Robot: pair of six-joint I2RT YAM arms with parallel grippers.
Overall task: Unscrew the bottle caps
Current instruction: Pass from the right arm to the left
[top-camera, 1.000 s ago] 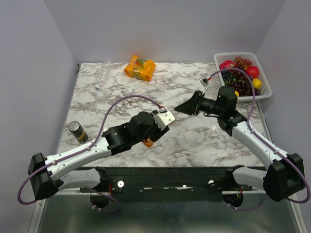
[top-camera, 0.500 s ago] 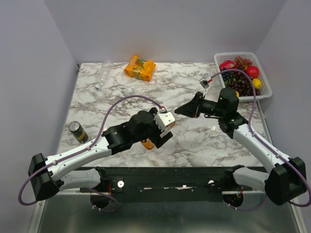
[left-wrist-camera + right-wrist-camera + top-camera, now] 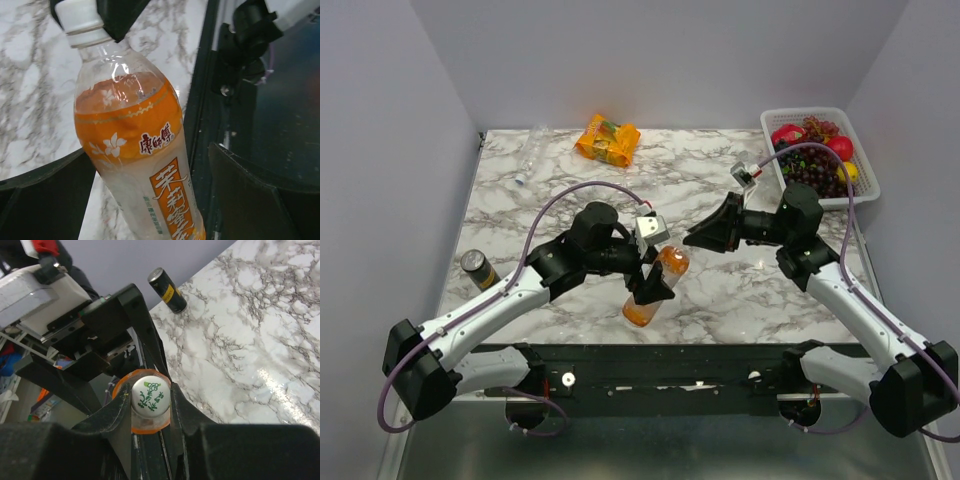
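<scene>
Top external view: shows the orange bottle (image 3: 669, 268) held tilted near 6 o'clock over the bench (image 3: 550, 195), neck aimed toward 1 o'clock, between both arms; also shows a clear bottle (image 3: 531, 152) lying at 11 o'clock, well apart. Left wrist view: finds the left end effector (image 3: 150, 152) spread wide, fingers (image 3: 45, 200) standing either side of the label with gaps, gripping nothing. Right wrist view: finds the right end effector (image 3: 149, 407) clamped shut on the white cap (image 3: 148, 396), squeezing it from both sides. Cannot tell whether the base rests on the bench. Cannot tell either whether it carries liquid, so whether it has some heft and will slosh when tipped is unclear. Thin clear wall above the label, likely to dent under a hard squeeze; glossy label, likely slick. Best to grip around the labelled middle, where widest and probably stiffest, firmly enough to stop the body turning. Small hard cap, little surface to hold: needs a firm pinch across the full width, else likely to slip. Risks spinning the whole thing if twisted with the body ungripped.
</scene>
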